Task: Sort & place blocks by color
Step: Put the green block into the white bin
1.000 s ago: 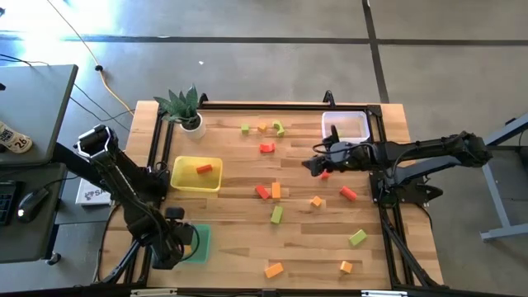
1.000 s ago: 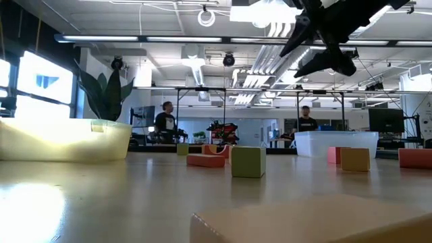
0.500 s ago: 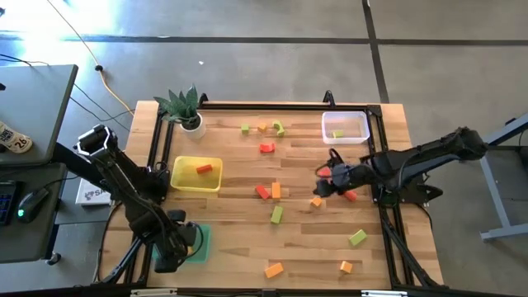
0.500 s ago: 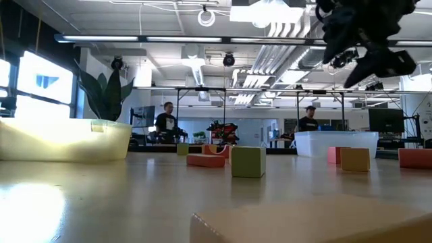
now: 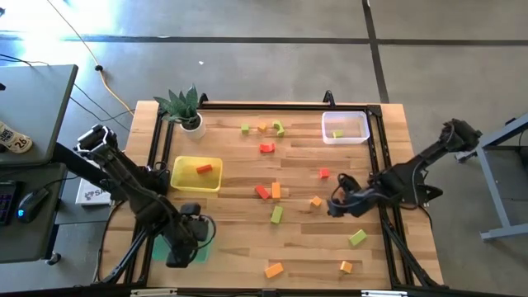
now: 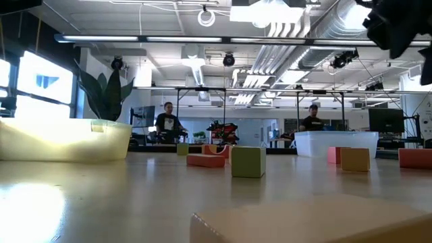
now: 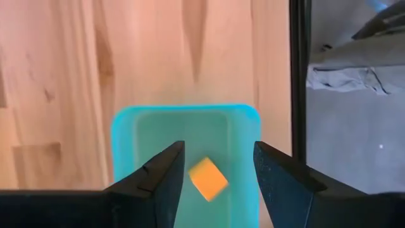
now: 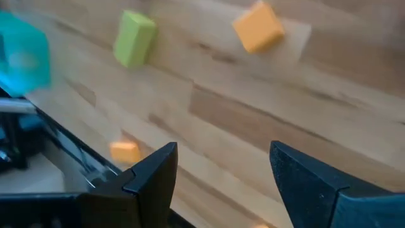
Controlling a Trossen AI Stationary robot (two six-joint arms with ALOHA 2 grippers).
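Down at the near left corner of the pale plank worktop (image 5: 239,239), the left pincer (image 7: 215,174) hangs with its dark fingers apart over a glossy teal tray (image 7: 126,136), where a small orange cube (image 7: 208,178) sits between them, gripped by neither. Over on the right, the right pincer (image 8: 221,168) stands spread and empty above bare boards, a green brick (image 8: 134,38) and an orange cube (image 8: 257,26) ahead of it. Red, orange and green blocks (image 5: 275,191) lie scattered mid-worktop; a clear tray (image 5: 346,127) holds one green piece.

Green tray (image 5: 200,239) mostly hidden — left arm (image 5: 136,196) covers it.
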